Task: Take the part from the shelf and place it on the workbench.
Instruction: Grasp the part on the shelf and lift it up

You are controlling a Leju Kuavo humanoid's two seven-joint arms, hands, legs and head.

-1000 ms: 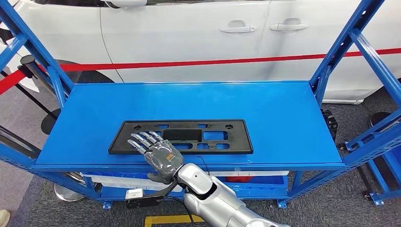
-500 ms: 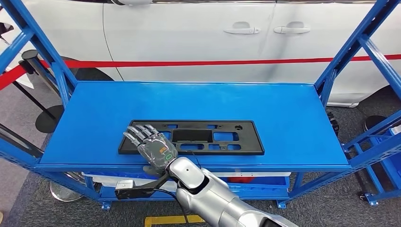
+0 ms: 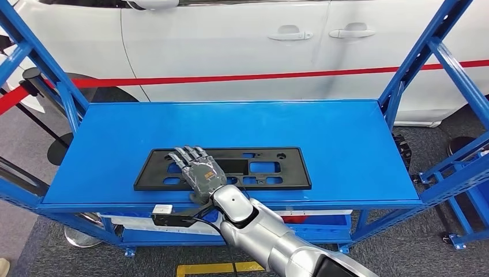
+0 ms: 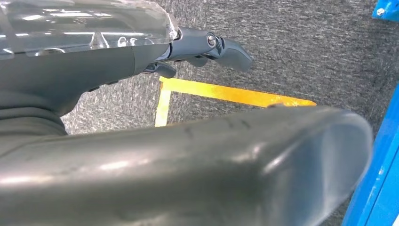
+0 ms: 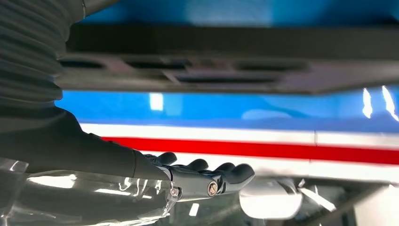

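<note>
On the blue shelf: a flat black plastic part (image 3: 230,168) lies lengthwise near the front edge, left of the middle.
Part: a long rectangular frame with several cut-out windows and small round holes near its far corners; no writing on it can be read.
Right hand (image 3: 197,171): reaches in from below on a silver arm and rests over the left half of the part, palm down, fingers stretched forward and slightly apart, holding nothing.
Right hand, wrist view (image 5: 207,176): dark fingers extended side by side, with the black part blurred above them in the picture.
Left hand (image 4: 207,47): hangs over grey carpet with a yellow line (image 4: 226,93) on it; the dark fingers are loosely bent and nothing is in them; whether they are spread or closed cannot be told.
Shelf (image 3: 346,144): blue metal top with slanted blue posts at both ends.
Far side: a white car (image 3: 230,40) with two door handles, and a red barrier tape (image 3: 259,75) stretched across in front of it.
Labels: a small mark on the back of the right hand is too small to read.
</note>
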